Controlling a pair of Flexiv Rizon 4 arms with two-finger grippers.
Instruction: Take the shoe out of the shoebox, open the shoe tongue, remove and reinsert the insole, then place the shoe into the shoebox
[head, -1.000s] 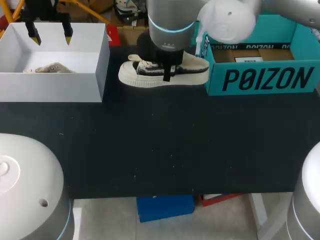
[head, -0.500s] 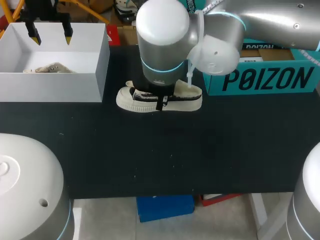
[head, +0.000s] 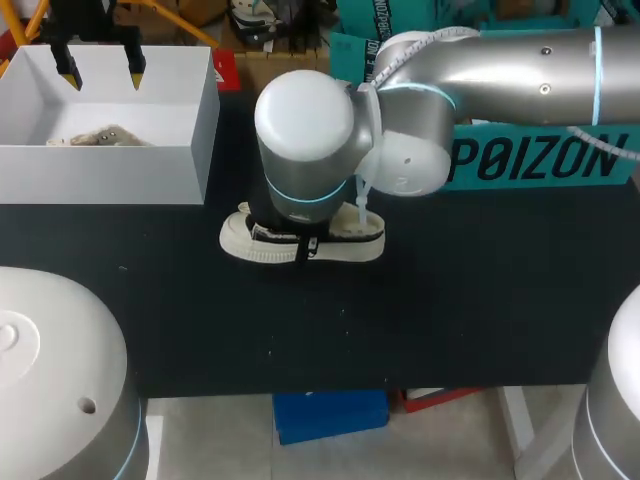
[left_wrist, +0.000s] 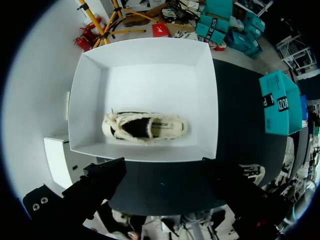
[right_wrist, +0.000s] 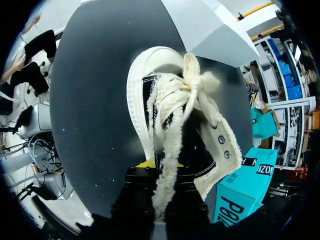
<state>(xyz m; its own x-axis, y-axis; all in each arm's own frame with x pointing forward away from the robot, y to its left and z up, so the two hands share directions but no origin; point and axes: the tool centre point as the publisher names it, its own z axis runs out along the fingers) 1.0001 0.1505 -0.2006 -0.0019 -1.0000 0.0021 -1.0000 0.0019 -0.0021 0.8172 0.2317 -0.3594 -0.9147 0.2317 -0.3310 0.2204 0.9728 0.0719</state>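
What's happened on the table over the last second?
The right gripper, shut on the shoe, has brought it away from the teal box toward the table's near middle. The left gripper, open above the white box, and the other shoe inside it have not moved.

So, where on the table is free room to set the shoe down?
Widest bare patch: the black table's near half, from the shoe held by the right gripper to the front edge. A narrower strip lies before the white box. The back is crowded: white box, teal shoebox, and the right arm over the gap between them.
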